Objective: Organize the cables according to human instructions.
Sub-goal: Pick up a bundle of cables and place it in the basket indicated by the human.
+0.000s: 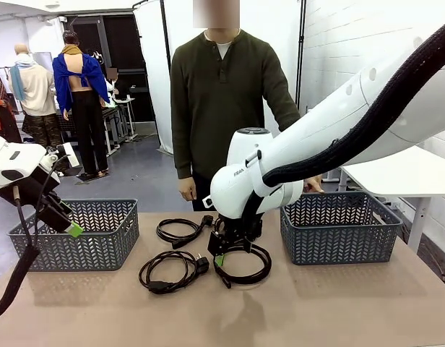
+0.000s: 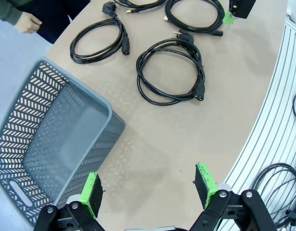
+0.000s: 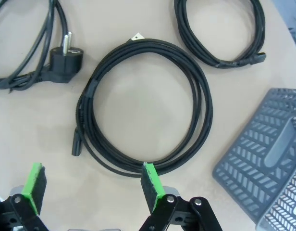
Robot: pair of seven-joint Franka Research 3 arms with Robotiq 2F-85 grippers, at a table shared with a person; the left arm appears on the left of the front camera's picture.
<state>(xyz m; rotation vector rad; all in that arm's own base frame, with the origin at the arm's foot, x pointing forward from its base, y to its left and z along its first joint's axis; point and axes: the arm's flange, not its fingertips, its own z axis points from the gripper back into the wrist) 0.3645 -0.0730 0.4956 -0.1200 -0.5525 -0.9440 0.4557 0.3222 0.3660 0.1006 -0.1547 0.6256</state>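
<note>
Tan tabletop (image 1: 331, 303) holds the coiled cables (image 2: 200, 89). The right gripper (image 3: 90, 180), jaws spread and empty, hangs just over the nearest coil (image 3: 204, 110), whose ring lies ahead of its pads. The left gripper (image 2: 148, 185), also spread, sits farther off.

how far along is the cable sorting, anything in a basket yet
Done: nothing yet. All four cables lie on the table, and the left basket looks empty. In hand: the right gripper, open, is low over one coil, not gripping it; the left gripper hovers open by the left basket. Left: placing every cable.
</note>
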